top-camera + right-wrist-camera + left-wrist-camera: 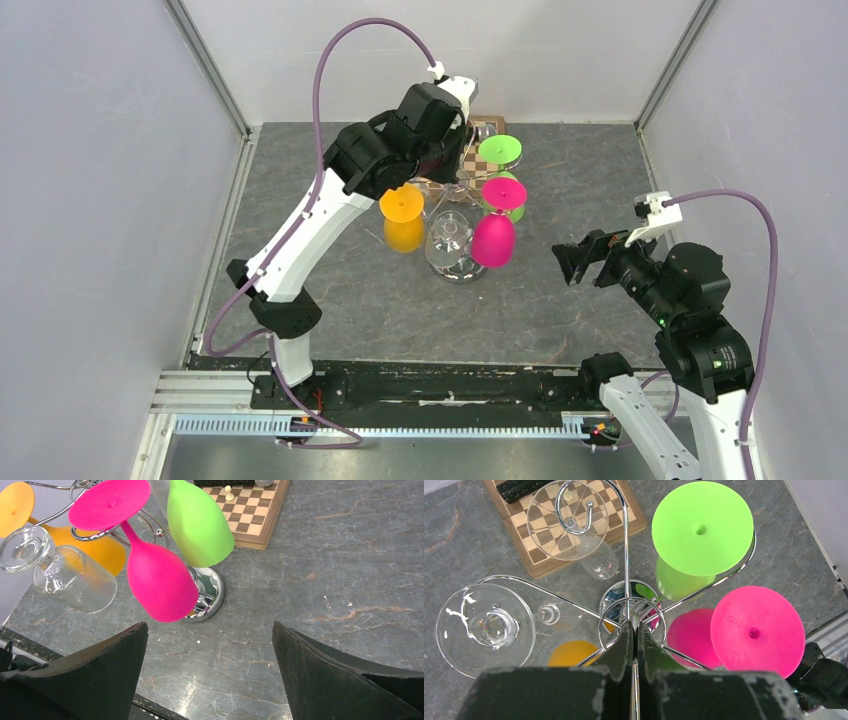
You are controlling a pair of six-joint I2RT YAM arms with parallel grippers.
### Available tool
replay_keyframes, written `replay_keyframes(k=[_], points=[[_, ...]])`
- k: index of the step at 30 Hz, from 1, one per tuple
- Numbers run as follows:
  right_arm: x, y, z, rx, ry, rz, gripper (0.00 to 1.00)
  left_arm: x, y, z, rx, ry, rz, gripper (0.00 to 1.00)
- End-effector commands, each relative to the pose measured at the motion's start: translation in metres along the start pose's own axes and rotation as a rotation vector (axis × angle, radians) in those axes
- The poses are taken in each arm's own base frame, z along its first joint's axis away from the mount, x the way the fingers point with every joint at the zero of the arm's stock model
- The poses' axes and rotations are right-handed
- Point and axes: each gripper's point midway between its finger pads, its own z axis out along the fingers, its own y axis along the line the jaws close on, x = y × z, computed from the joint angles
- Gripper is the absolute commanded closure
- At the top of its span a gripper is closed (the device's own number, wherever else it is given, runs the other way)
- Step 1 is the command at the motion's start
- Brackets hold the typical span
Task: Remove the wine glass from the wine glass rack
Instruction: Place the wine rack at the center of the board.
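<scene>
Both arms have white links and black joint housings: the left arm at centre left of the top view, the right arm at lower right. A purple cable loops along each and ends in a small white plug. The left end effector has dark fingers with pale chipped edges. The right end effector has broad black wedge-shaped ones.
</scene>
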Motion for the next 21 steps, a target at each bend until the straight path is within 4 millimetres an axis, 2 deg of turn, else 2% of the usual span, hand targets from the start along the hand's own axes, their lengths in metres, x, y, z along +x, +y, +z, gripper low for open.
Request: replay_keyframes(k=[1,21], points=[[-0.016,0.003,-0.008,-0.001,-0.055,-0.01,0.03,-0.1,-0.014,-0.048,0.091,-0.386,-0.103,0.98],[-0.008,0.0,-0.005,0.006,-0.041,-0.009,0.02,-0.078,-0.025,-0.009,0.114,-0.321,-0.048,0.98]])
